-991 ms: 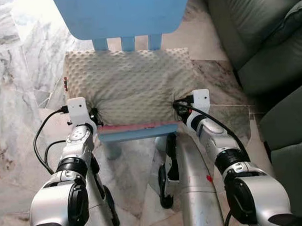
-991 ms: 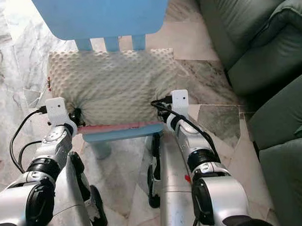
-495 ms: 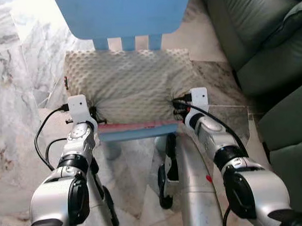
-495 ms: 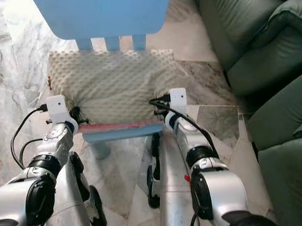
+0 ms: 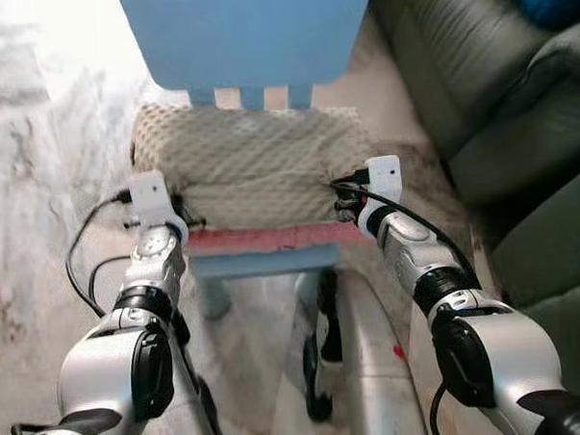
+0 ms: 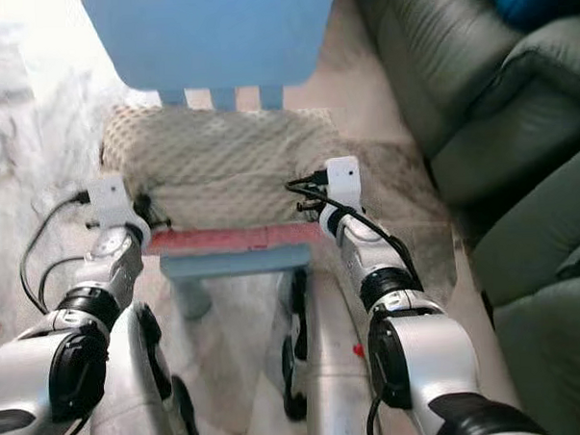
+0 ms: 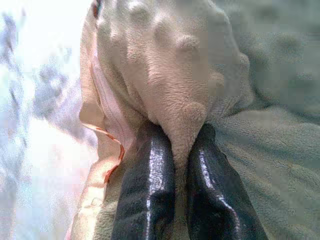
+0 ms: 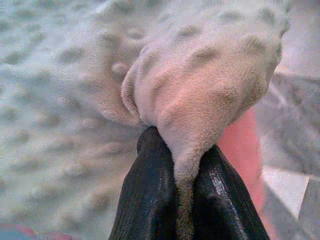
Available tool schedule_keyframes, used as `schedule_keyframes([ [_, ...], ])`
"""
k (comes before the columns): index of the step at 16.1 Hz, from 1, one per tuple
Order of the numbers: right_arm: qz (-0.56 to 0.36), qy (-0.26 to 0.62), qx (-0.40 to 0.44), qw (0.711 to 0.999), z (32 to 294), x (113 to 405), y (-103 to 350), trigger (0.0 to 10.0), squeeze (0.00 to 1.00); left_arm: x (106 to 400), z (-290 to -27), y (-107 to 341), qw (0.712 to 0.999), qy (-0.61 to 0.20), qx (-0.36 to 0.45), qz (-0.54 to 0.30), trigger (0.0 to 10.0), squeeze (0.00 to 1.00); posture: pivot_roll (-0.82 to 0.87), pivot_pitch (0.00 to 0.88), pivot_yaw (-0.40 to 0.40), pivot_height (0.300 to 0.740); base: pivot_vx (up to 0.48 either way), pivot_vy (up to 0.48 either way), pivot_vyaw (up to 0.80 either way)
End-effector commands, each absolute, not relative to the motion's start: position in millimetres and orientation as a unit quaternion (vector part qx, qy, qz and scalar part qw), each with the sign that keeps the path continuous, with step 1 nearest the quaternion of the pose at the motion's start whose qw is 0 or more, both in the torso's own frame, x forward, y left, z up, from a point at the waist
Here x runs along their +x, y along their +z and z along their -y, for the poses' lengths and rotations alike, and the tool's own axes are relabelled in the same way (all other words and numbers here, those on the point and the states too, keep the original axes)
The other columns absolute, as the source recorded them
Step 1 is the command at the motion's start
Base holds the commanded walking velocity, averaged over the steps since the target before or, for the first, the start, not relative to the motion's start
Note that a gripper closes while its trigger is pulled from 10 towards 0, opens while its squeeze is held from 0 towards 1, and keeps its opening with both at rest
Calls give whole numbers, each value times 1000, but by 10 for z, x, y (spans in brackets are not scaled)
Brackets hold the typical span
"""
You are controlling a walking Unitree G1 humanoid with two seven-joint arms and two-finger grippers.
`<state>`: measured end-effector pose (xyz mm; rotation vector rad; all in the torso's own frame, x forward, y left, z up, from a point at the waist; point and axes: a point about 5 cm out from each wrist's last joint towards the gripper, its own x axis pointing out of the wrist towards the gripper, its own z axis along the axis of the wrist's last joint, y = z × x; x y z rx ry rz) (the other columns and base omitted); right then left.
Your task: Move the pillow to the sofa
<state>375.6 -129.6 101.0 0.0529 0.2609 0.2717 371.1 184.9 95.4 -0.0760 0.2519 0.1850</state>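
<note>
A: How will the pillow [image 5: 254, 166] handle, there on the blue chair [image 5: 246, 32]?

B: Soft and light, I'd judge; the nubby fabric bunches easily, so it may sag between the holds.

A: Where to hold it?

B: At its two near corners. The left gripper [image 7: 180, 155] pinches one fold, the right gripper [image 8: 186, 165] another. The sofa [image 5: 497, 102] stands to the right.

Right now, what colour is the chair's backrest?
Light blue chair backrest, clearest in the left eye view.
</note>
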Motion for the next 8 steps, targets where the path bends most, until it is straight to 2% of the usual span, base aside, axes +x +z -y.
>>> schedule_keyframes([
  [1,-118,121,9,986,1377,3768,1035,0,0,3792,-1831,1142,992,93,-21,-82,0,0,-46,0,-53,500,0,0,0],
  [5,-66,147,-68,985,1482,3627,958,0,0,3691,-1777,1183,997,70,31,-26,0,0,-19,0,-10,500,0,0,0],
  [8,-8,155,-95,983,1570,3357,871,0,0,3415,-1753,1114,996,61,59,4,0,0,5,0,-25,500,0,0,0],
])
